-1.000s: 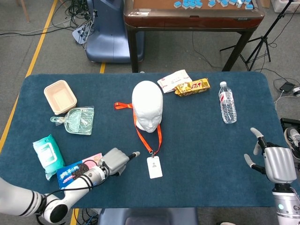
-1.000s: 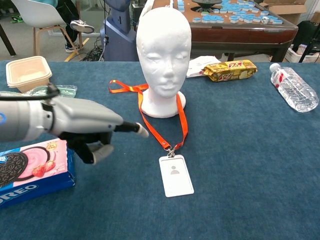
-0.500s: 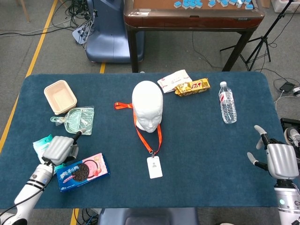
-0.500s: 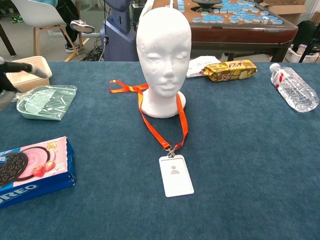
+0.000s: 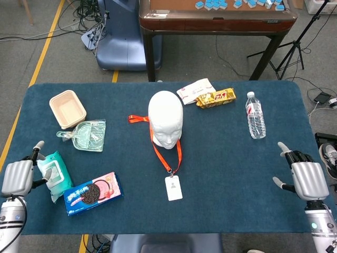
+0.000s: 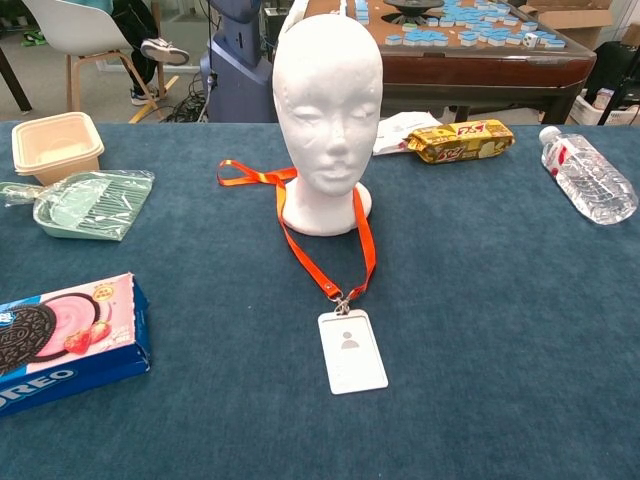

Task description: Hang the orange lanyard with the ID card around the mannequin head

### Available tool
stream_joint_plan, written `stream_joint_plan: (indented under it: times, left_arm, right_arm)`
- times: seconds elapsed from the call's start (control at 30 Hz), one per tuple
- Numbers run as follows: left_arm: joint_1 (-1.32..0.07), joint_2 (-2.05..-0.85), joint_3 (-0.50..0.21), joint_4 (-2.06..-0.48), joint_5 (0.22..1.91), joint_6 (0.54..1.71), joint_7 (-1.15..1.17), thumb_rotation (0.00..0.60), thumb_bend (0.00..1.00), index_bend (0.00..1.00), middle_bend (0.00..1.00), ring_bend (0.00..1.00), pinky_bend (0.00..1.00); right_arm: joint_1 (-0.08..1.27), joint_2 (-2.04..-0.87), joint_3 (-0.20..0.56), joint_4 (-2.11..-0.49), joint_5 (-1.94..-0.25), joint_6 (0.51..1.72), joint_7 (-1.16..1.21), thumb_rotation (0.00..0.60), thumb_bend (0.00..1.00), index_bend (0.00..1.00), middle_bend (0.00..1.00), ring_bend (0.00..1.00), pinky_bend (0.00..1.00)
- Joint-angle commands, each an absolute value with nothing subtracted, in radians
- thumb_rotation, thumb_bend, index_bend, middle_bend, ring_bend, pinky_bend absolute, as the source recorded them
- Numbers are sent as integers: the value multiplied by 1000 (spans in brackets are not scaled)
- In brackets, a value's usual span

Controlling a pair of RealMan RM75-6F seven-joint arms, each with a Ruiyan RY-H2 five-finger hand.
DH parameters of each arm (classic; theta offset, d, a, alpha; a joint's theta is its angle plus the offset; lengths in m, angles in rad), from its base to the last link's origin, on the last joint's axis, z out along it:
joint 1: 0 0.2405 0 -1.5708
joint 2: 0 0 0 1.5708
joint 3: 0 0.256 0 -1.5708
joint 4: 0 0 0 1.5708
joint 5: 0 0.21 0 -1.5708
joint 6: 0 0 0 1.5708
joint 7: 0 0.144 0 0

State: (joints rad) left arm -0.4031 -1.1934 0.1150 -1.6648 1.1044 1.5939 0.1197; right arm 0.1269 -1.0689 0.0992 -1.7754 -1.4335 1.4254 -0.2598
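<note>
The white mannequin head (image 5: 165, 118) (image 6: 328, 110) stands upright mid-table. The orange lanyard (image 5: 157, 149) (image 6: 290, 236) loops around its neck and base, with a loose end lying to the left. Its straps run forward to a clip and the white ID card (image 5: 173, 187) (image 6: 351, 350), which lies flat on the blue cloth. My left hand (image 5: 18, 176) hovers at the table's left edge, fingers apart, holding nothing. At the right edge my right hand (image 5: 304, 178) is likewise spread and empty. Neither hand shows in the chest view.
An Oreo box (image 5: 92, 193) (image 6: 55, 340) and a wipes pack (image 5: 52, 173) lie near my left hand. A green dustpan (image 5: 85, 135), a beige container (image 5: 67, 108), snack packets (image 5: 216, 97) and a water bottle (image 5: 255, 122) sit further back.
My left hand has pulled back from near the ID card to the table's left edge, leaving the chest view. The right hand barely shifted. Lanyard and card lie unmoved.
</note>
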Motion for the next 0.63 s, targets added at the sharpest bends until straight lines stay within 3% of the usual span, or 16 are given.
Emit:
stream_joint_plan:
  times: [0.03,0.2,0.63]
  left_arm:
    - [-344,-1224,104,-1645,1154,1646,121,540,305,109,384,425,545]
    - [-295,-1226,112,-1666,1205,1660,150,597,305,108,384,425,542]
    - [-209,-1244,66,-1672,1299,1685,163,600,305,109,384,425,534]
  right_arm:
    - [137,-1078,91,-1740,-1464,1422,-231,600,163,92,334,263,321]
    - [140,-1089,85,-1720,-1496,1432,-202,600,163,92,334,263,321]
    - [149,-1093,65,-1731,-1524,1417,-202,600,163,92,335,263,321]
